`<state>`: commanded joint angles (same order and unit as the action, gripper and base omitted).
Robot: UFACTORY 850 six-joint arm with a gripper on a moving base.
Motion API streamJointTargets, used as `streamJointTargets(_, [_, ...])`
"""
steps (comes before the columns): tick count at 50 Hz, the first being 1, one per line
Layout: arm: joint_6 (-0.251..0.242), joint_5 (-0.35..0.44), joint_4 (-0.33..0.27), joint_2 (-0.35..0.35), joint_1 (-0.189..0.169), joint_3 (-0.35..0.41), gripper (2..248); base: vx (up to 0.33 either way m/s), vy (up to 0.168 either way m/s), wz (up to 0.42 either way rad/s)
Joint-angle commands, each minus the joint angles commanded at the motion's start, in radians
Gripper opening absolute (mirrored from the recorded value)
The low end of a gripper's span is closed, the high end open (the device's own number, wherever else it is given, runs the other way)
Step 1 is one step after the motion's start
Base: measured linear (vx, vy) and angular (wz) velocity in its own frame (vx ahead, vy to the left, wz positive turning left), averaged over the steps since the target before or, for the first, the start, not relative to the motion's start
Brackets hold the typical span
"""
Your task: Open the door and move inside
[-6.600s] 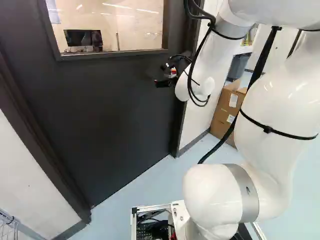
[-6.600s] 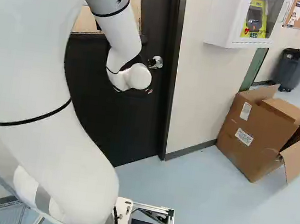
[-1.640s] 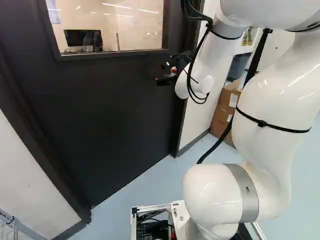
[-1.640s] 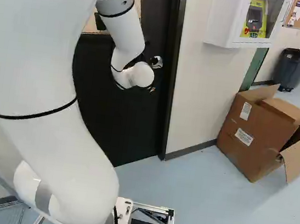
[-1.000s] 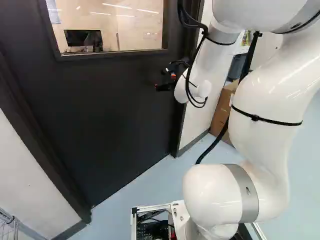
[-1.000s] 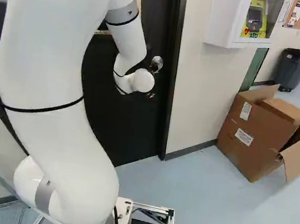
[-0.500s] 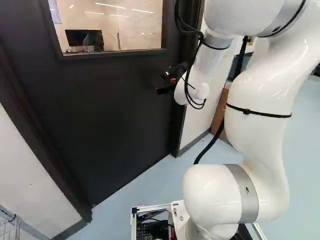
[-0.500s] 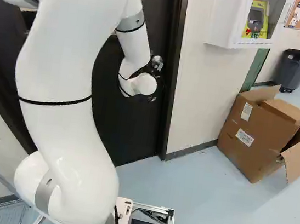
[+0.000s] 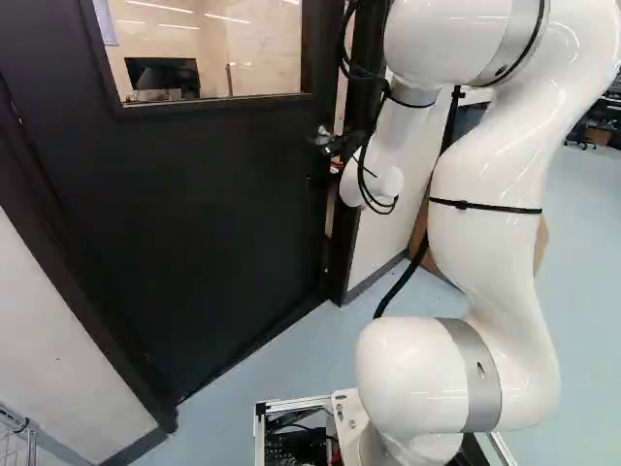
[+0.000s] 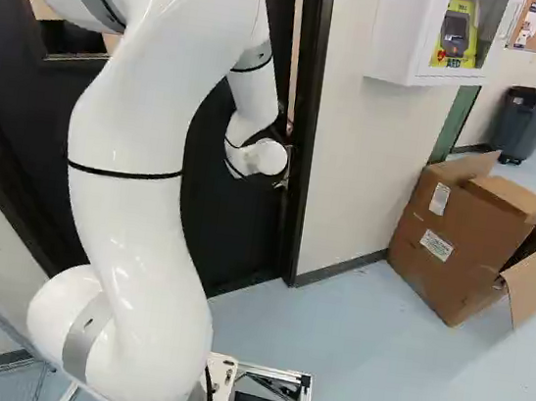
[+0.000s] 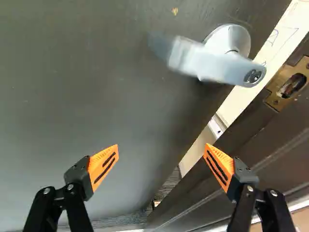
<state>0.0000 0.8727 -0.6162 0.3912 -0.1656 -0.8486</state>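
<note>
Standing ajar, that's the dark door point(image 9: 194, 223), and here's the gripper point(image 11: 161, 146) right up by its free edge, jaws released and spread wide, with nothing grasped between the fingers point(image 11: 103, 165)! Call twelve o'clock the way straight out from between the jaws, as the wrist view has it: the silver handle point(image 11: 217, 65) lies at about one o'clock, ahead of the fingers and clear of them both. Its long axis slants from between nine and ten o'clock across to between three and four, the free end a blur. And look at the bright gap point(image 11: 241, 101), close beside the three o'clock finger, with the frame point(image 11: 256, 145) beyond it and the latch plate point(image 11: 291, 87) bared at two o'clock. Over at nine o'clock, the other finger has the door's face ahead of it; whether either one touches, I can't tell. So the handle probably matters less now; the door looks to swing away from the robot, and the next move likely calls for a steady push on the nine o'clock side of that gap. The danger, I'd judge, is the three o'clock finger snagging on the frame, or the door drifting back shut.
</note>
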Motion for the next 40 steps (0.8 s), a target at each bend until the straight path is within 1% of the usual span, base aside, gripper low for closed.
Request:
streamJointTargets(20, [0.000, 0.000, 0.035, 0.067, 0.012, -0.083, 247, 0.000, 0.000, 0.000])
streamJointTargets(40, [0.000, -0.003, 0.111, 0.150, 0.043, -0.192, 247, 0.000, 0.000, 0.000])
